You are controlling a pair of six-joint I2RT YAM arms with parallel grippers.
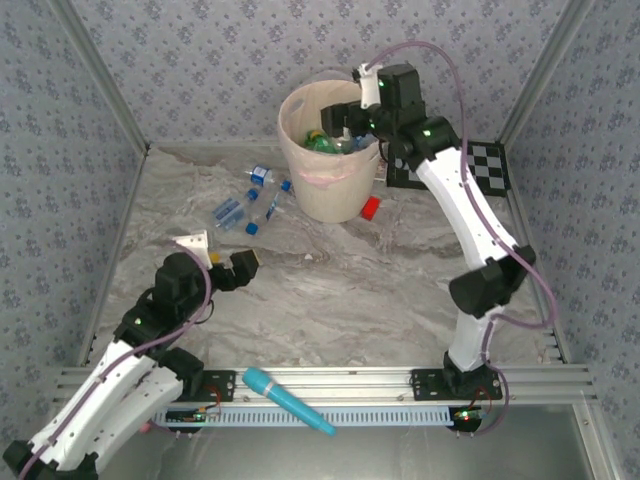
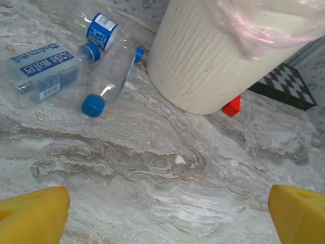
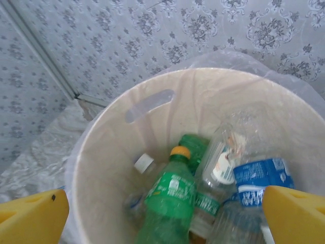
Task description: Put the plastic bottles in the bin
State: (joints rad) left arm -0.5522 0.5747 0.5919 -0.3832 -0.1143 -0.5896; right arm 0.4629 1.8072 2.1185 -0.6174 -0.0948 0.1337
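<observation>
Plastic bottles (image 1: 250, 205) lie loose on the marbled table (image 1: 350, 290), left of the bin and well ahead of the left arm. More of them are already inside the bin.

At the left, the left gripper (image 1: 222, 258) hangs low above the table with its jaws spread wide and nothing between them. In its wrist view the yellow fingertips (image 2: 30, 216) sit at the bottom corners over bare marbled surface. Beyond them lie a flattened clear bottle with a blue "water" label (image 2: 43, 71), a clear bottle with a blue cap (image 2: 109, 76) and a third blue-labelled one (image 2: 101, 30) behind, all on their sides and close together.

Near the front rail a blue wand (image 1: 290, 400) lies slantwise.

Right of the loose bottles stands the bin (image 1: 330, 190), upright, pale and ribbed, with a thin liner (image 2: 264, 25) folded over its rim. The right gripper (image 1: 340, 125) hovers over its mouth, jaws wide and empty. Below it a green bottle with a yellow cap (image 3: 170, 193) and a clear blue-labelled bottle (image 3: 261, 180) rest among others in the bin.

A red block (image 1: 369, 208) sits against the bin's right foot, and a checkered board (image 1: 490, 165) lies further right.
</observation>
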